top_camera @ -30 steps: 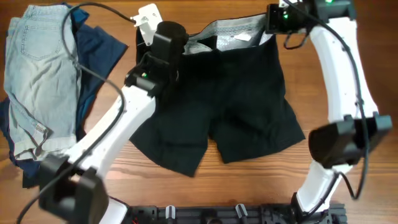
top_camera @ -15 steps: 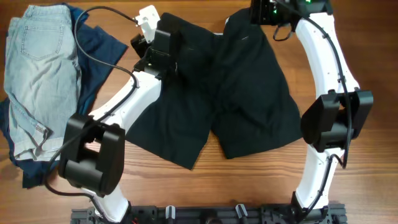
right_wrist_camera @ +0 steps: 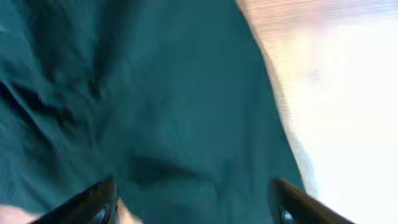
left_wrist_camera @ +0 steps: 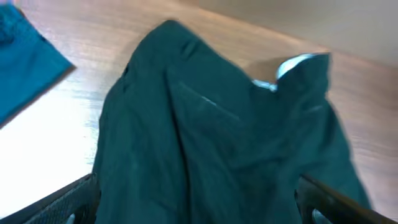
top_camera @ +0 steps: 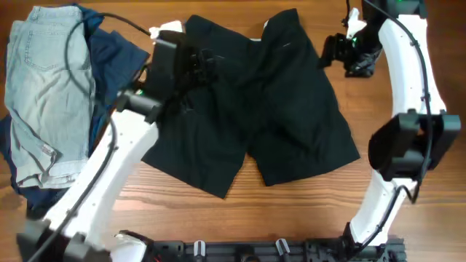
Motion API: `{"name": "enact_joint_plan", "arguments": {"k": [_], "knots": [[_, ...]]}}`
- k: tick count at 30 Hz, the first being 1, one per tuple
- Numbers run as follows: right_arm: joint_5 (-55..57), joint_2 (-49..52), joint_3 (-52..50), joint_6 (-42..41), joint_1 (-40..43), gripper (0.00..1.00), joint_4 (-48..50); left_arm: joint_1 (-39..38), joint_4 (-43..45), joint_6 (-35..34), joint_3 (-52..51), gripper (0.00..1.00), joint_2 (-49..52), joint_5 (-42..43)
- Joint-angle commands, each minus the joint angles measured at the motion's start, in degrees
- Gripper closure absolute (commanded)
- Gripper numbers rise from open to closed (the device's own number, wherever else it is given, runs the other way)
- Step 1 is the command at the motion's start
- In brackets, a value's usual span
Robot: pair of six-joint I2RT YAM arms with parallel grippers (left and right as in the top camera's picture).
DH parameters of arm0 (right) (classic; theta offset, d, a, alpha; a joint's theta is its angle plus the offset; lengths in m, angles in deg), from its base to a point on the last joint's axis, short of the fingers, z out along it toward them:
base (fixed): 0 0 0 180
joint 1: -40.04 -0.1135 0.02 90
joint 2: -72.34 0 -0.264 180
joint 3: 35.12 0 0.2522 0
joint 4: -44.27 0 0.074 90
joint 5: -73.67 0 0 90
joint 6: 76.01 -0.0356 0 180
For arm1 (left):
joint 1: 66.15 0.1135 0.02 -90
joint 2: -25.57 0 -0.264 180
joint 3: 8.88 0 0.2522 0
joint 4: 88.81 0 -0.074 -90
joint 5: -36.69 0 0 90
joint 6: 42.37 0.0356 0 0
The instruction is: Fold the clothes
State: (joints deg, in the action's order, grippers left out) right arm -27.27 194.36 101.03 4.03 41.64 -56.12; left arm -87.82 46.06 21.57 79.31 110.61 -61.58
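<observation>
The left end effector [top_camera: 198,64] is hanging wide open and empty over the waistband end of the black shorts [top_camera: 277,124]. The right end effector [top_camera: 331,52], also gaping and holding nothing, is hovering at their upper right edge. The shorts are lying spread on the counter [top_camera: 306,218], near pale denim shorts [top_camera: 44,87].

Black shorts [top_camera: 291,116]; pale blue denim shorts [top_camera: 44,87]; navy garment [top_camera: 120,54].

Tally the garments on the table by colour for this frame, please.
black shorts: 1
pale blue denim shorts: 1
navy blue garment, partly under the denim: 1
Total: 3
</observation>
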Motion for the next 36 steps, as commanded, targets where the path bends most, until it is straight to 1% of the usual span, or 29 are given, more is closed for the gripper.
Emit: {"name": "enact_joint_plan", "arguments": {"k": [1,2,3,5,7,8,9,10,12,14,16,17,20,22,26,27,28,29,30,31,32,36], "knots": [[7.8,-12.0,0.5,-4.5,-0.2,0.23,-4.5,0.3,-4.8,-0.1,0.2,0.0,-10.1,1.4],[7.6,-14.2,0.4,-4.7,-0.2,0.22,-5.5,0.3,-6.2,-0.2,0.2,0.0,-11.7,1.4],[5.8,-20.0,-3.0,-4.6,-0.1,0.18,-5.5,1.2,-8.9,-2.8,0.2,0.0,-14.6,1.4],[5.6,-23.4,-7.6,-4.6,-0.1,0.17,-5.5,2.5,-10.1,-4.4,0.2,0.0,-15.4,1.4],[5.6,-26.9,-15.5,-3.9,-0.1,0.18,-5.1,4.9,-10.6,-4.7,0.2,0.0,-15.1,3.9],[5.6,-28.4,-20.6,-3.9,-0.1,0.19,-3.9,6.2,-10.6,-4.7,0.2,0.0,-14.8,5.5],[4.9,-29.6,-25.5,-4.2,-0.1,0.26,-2.3,7.1,-10.7,-4.6,0.2,0.0,-14.3,6.4],[4.0,-30.4,-29.3,-4.4,-0.1,0.3,-0.4,7.7,-10.8,-4.6,0.2,0.0,-14.0,6.5],[3.0,-32.1,-39.9,-8.0,-0.1,0.31,5.3,8.4,-10.9,-4.6,0.2,0.0,-13.0,6.5],[3.0,-32.2,-49.5,-13.8,-0.1,0.32,11.2,8.4,-11.2,-4.6,0.2,0.0,-11.9,6.6],[3.0,-32.2,-59.5,-20.9,-0.1,0.39,20.6,8.4,-12.6,-4.6,0.2,0.0,-10.1,6.6],[3.0,-32.2,-61.9,-22.4,-0.1,0.44,24.0,8.4,-13.2,-4.6,0.2,0.0,-9.4,6.6],[3.3,-32.2,-67.2,-25.8,-0.1,0.48,31.1,8.4,-14.8,-4.4,0.2,0.0,-8.5,6.5],[3.7,-32.2,-71.9,-26.8,-0.1,0.48,36.9,8.4,-15.9,-4.4,0.2,0.0,-8.5,6.6],[5.0,-32.2,-77.2,-28.1,-0.1,0.46,42.7,8.4,-15.8,-4.4,0.2,0.0,-8.5,6.5],[5.2,-32.2,-78.2,-28.2,-0.1,0.44,43.9,8.4,-15.6,-4.4,0.2,0.0,-8.5,6.5],[5.2,-32.2,-78.9,-28.2,-0.1,0.46,44.6,8.4,-15.5,-4.5,0.2,0.0,-8.5,6.6],[5.4,-32.2,-79.3,-28.7,-0.1,0.57,44.9,8.4,-15.4,-4.5,0.2,0.0,-8.5,6.5],[5.4,-32.2,-79.6,-29.2,-0.1,0.8,44.9,8.4,-15.3,-4.5,0.2,0.0,-8.5,6.6],[5.4,-32.2,-79.6,-29.2,-0.1,0.92,44.8,8.4,-15.3,-4.4,0.2,0.0,-8.5,6.5],[5.4,-32.2,-79.6,-29.2,-0.1,0.96,44.5,8.4,-15.3,-4.4,0.2,0.0,-8.5,6.5],[4.4,-32.2,-79.6,-33.4,-0.1,0.96,40.0,8.4,-15.4,-4.5,0.2,0.0,-8.5,6.6]]}}
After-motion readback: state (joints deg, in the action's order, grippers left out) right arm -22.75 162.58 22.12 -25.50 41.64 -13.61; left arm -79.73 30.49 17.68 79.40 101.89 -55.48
